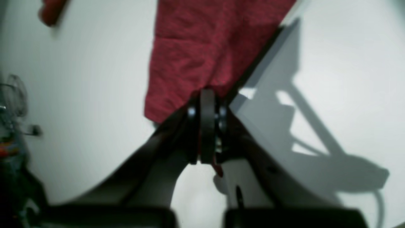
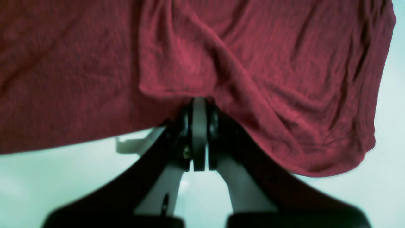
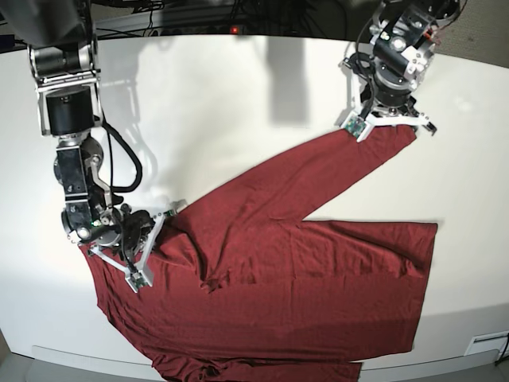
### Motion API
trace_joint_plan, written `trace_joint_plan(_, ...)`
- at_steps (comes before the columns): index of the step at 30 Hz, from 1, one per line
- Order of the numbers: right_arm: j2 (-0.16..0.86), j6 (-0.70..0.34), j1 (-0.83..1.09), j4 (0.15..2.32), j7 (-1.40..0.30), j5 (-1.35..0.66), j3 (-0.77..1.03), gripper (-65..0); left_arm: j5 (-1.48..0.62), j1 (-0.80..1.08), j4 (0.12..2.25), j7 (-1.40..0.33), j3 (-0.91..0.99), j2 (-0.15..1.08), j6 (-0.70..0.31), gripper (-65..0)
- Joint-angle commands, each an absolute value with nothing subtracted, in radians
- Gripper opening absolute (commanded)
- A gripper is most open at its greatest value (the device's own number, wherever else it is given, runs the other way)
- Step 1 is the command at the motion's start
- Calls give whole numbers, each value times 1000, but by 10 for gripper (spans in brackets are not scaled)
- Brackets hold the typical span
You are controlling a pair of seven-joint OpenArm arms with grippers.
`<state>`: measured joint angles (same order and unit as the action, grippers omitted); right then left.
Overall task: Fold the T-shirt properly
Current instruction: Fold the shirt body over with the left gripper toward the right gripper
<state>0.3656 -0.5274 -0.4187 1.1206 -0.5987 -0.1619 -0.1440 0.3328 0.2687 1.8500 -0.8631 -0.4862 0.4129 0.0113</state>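
The maroon T-shirt [image 3: 318, 294] lies spread on the white table [image 3: 238, 103], its body toward the front. One long sleeve [image 3: 318, 171] stretches diagonally to the back right. My left gripper [image 3: 386, 127] is shut on that sleeve's end; in the left wrist view the closed gripper [image 1: 207, 95] pinches the cloth [image 1: 196, 47] well above the table. My right gripper [image 3: 153, 235] is shut on the shirt's left shoulder area; in the right wrist view the closed gripper [image 2: 199, 102] grips a fold of wrinkled fabric [image 2: 269, 79]. The other sleeve is bunched under it.
Cables [image 3: 199, 16] run along the table's far edge. The shirt's hem reaches the front table edge [image 3: 79, 358]. A white fitting [image 3: 485, 346] sits at the front right corner. Blurred clutter [image 1: 9, 133] shows beyond the table in the left wrist view.
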Motion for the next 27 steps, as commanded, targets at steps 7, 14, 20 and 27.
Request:
trace_joint_plan(7,376,-523,-493,1137,-577,-165,-138,-650,419,208,1870,-762,-485,419,42,-650)
trace_joint_plan(14,376,-518,-513,1137,-574,-165,-138,-650,418,64,1870,-770,-485,419,42,-650)
trace_joint_plan(20,376,-479,-522,1137,-556,-165,-138,-650,413,-20,1870,-764,-485,419,42,-650)
trace_joint_plan(27,376,-474,-529,1137,-675,-195,-138,-650,321,-94,1845,-764,-485,419,41,-650)
